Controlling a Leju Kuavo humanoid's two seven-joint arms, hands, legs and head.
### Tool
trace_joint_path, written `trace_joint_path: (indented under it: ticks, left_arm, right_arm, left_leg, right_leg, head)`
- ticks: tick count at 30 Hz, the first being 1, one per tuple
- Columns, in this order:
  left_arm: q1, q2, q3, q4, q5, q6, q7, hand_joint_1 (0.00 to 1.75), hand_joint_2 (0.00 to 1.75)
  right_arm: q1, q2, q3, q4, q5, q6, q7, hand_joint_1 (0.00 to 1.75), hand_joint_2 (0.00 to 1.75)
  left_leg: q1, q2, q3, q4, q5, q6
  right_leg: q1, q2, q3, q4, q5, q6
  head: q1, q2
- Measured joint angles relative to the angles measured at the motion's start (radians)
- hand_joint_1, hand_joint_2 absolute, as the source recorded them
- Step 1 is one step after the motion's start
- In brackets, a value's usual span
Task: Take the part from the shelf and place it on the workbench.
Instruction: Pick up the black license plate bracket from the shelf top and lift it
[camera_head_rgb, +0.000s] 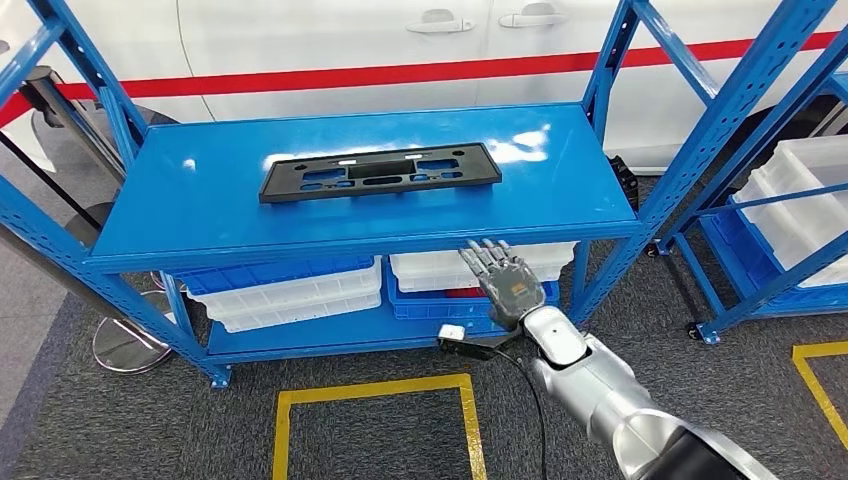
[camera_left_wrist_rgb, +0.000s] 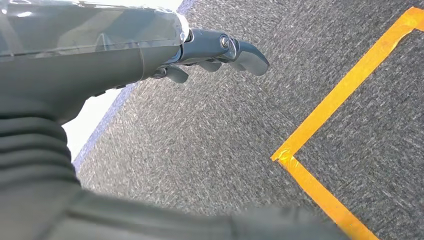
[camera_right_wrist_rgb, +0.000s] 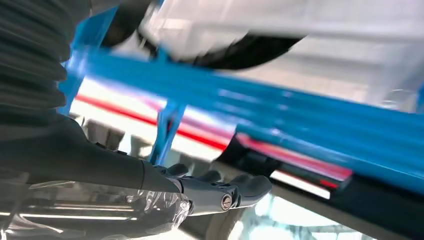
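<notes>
1. part (camera_head_rgb: 380, 172): flat black plastic frame, long and narrow, with several cut-out windows, lying flat near the middle of the top board of the blue shelf (camera_head_rgb: 200, 215), long side running across the view.
2. looks light and fairly stiff, though thin enough to flex along its length if lifted by one end; probably smooth and a little slippery on the glossy blue board.
3. best hold, by judgement: along a long edge near the middle, or through one of the central cut-outs, so that the frame stays level and does not twist or swing.
4. right robot hand (camera_head_rgb: 503, 280): raised in front of the shelf's front edge, below the top board and well apart from the part, fingers spread and straight, holding nothing; seen the same way in the right wrist view (camera_right_wrist_rgb: 215, 192), with blue shelf beams blurred beyond.
5. left robot hand (camera_left_wrist_rgb: 215, 52): hanging over grey carpet beside a yellow tape line (camera_left_wrist_rgb: 345, 95), fingers loosely apart, nothing in it.
6. white bins (camera_head_rgb: 290, 295) on the lower board, a white car (camera_head_rgb: 400, 40) with a red stripe behind the shelf.
7. reach not yet made; part untouched.
</notes>
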Motion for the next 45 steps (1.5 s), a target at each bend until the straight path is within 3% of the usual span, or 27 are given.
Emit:
trace_joint_path:
  ticks: [3, 8, 18, 22, 33, 40, 45]
  left_arm:
    - [-0.001, 0.0, 0.0, 0.0, 0.003, 0.002, -0.001, 0.0, 1.75]
    - [-0.007, 0.001, 0.0, 0.008, 0.014, 0.015, 0.001, 0.0, 1.75]
    - [-0.01, 0.002, 0.002, 0.009, 0.033, 0.016, -0.02, 0.0, 1.75]
    - [-0.009, 0.002, 0.005, 0.009, 0.045, 0.015, -0.03, 0.0, 0.0]
    - [-0.009, 0.008, 0.058, 0.009, 0.11, 0.014, -0.12, 0.0, 0.0]
    - [-0.01, 0.011, 0.075, 0.009, 0.116, -0.001, -0.131, 0.0, 0.0]
    - [-0.011, 0.012, 0.075, 0.009, 0.112, -0.003, -0.127, 0.0, 0.0]
  right_arm:
    - [-0.032, 0.001, 0.012, 0.027, 0.047, -0.002, 0.027, 0.0, 1.75]
    - [-0.147, 0.013, 0.035, 0.098, 0.101, -0.004, 0.079, 0.0, 1.75]
    - [-0.168, 0.035, 0.008, 0.122, 0.058, -0.004, 0.029, 0.0, 1.75]
    - [-0.168, 0.042, 0.0, 0.128, 0.048, -0.005, 0.023, 0.0, 1.75]
    - [-0.164, 0.052, -0.08, 0.136, -0.072, 0.006, -0.068, 0.0, 1.75]
    - [-0.169, 0.057, -0.087, 0.141, -0.017, 0.039, -0.054, 0.0, 1.75]
    - [-0.196, 0.067, -0.057, 0.141, 0.104, 0.078, 0.018, 0.0, 1.75]
  left_leg:
    - [0.0, 0.0, 0.0, 0.0, 0.0, 0.0]
    - [0.0, 0.0, -0.001, 0.0, 0.0, 0.0]
    - [0.0, 0.0, -0.001, 0.0, 0.0, 0.0]
    - [0.0, 0.0, -0.001, 0.0, 0.0, 0.0]
    - [0.0, 0.0, -0.001, 0.0, 0.0, 0.0]
    - [0.0, 0.0, -0.001, 0.0, 0.0, 0.0]
    - [0.0, 0.0, -0.001, 0.0, 0.0, 0.0]
  right_leg:
    - [0.0, 0.0, 0.0, 0.0, 0.0, 0.0]
    - [0.0, 0.0, 0.0, 0.0, 0.0, 0.0]
    - [0.0, 0.0, 0.0, 0.0, 0.0, 0.0]
    - [0.0, 0.0, 0.0, 0.0, 0.0, 0.0]
    - [0.0, 0.0, 0.0, 0.0, 0.0, 0.0]
    - [0.0, 0.0, 0.0, 0.0, 0.0, 0.0]
    - [0.0, 0.0, 0.0, 0.0, 0.0, 0.0]
  head:
    - [0.0, 0.0]
    - [0.0, 0.0]
    - [0.0, 0.0]
    - [0.0, 0.0]
    - [0.0, 0.0]
    - [0.0, 0.0]
    - [0.0, 0.0]
